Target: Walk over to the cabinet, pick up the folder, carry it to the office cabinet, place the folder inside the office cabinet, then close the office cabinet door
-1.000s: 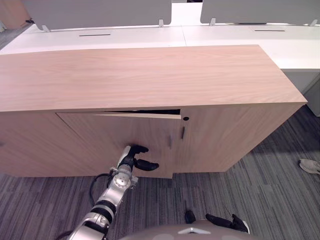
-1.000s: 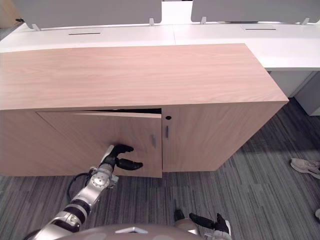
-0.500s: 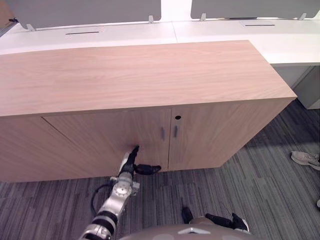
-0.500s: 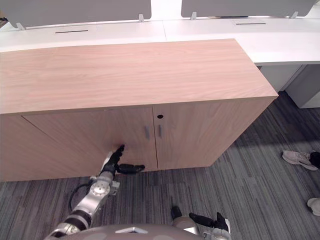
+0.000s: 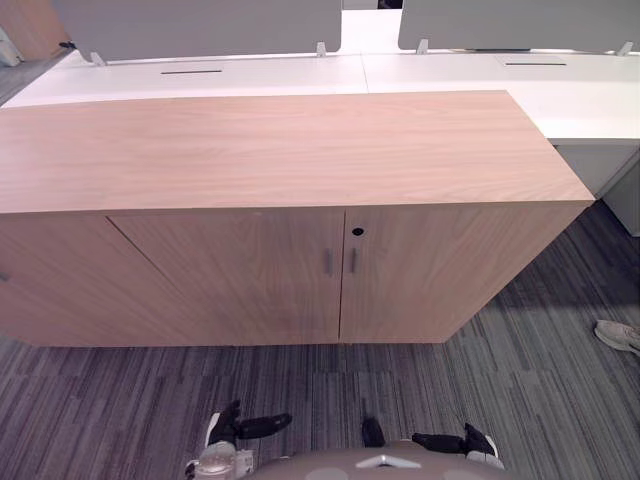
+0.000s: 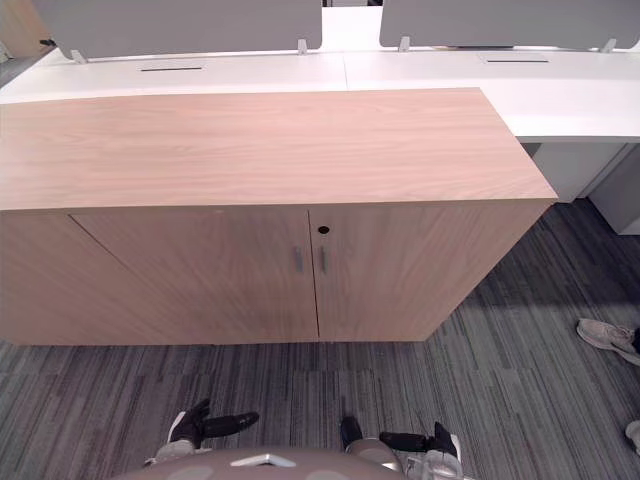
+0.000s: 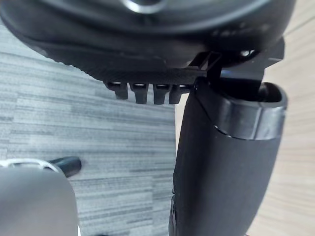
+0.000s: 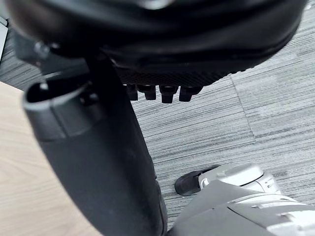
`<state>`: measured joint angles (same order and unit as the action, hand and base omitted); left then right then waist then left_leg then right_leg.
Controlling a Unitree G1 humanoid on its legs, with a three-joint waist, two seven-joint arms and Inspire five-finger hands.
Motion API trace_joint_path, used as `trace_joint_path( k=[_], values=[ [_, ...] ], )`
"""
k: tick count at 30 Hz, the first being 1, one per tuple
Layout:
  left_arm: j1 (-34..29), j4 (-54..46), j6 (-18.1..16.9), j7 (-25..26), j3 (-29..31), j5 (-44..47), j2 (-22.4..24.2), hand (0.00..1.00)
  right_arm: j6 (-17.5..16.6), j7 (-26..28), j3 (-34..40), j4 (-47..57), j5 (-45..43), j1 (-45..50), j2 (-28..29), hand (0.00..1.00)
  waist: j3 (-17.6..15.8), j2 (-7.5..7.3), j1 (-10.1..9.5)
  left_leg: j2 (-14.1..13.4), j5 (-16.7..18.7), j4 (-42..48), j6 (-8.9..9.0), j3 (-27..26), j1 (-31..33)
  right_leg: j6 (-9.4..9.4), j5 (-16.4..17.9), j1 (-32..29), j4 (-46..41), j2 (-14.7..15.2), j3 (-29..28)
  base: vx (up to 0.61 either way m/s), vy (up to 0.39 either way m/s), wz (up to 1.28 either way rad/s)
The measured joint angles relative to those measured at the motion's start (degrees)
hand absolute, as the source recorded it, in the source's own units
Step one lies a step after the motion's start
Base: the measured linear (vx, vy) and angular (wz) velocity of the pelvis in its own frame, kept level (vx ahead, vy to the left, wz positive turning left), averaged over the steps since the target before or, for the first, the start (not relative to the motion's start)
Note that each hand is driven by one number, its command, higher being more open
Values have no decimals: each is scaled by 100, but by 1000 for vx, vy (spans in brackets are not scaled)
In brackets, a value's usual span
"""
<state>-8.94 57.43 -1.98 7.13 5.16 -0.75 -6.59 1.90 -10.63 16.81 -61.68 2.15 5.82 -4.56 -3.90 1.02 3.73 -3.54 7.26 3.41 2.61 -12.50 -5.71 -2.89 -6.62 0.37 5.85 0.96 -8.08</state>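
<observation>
Fingers: on the left hand they hang loose and apart, thumb jutting sideways, holding nothing.
Right hand: low over the floor, well apart from the left; its fingers also slack, nothing in them.
Folder: cannot tell where it is; the shut doors hide the inside.
Cabinet: long, low, light wood, with a bare flat top.
Doors: left door and right door both closed and flush, meeting at a thin seam.
Handles: two slim upright bars, one on each side of the seam.
Keyhole: a small dark round at the right door's top corner, just above its bar.
Between: a strip of floor lies between both hands and the cabinet front.
Floor: grey carpet in striped squares.
Table: white, right behind the cabinet, running its whole length and past its right end.
Screens: grey panels standing along the table's far edge.
Shoe: a person's pale one on the floor, far right.
</observation>
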Motion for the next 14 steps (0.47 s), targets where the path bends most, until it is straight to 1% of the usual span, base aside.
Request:
trace_joint_path(
  k=[6, 7, 9, 14],
  values=[
    [-82, 310, 14, -13, 316, -127, 35, 100, 0, 15, 3, -72, -1, -56, -10, 100, 6, 16, -18, -12, -5, -20, 11, 37, -22, 34, -9, -3, -3, -52, -1, 25, -6, -1],
    [-89, 311, 16, -14, 374, -167, 34, 100, 0, 30, 3, -120, -1, -94, -6, 100, -5, -5, -30, -18, -25, -21, -21, 37, -24, 36, -9, -3, -4, -71, -2, 37, -13, -2],
    [-91, 359, 19, -15, 509, -177, 44, 100, 3, 47, 3, -172, -1, -139, -4, 100, -16, -41, -53, -21, -26, -24, -23, 37, -27, 36, -8, -4, -5, -94, -3, 15, -11, -1],
    [-86, 371, 24, -15, 620, -174, 63, 100, 4, 71, 1, -215, 0, -259, 4, 100, -8, -59, -64, -2, -26, -25, -28, 38, -39, 35, -8, 5, -5, -80, -1, 0, 0, 0]
  ],
)
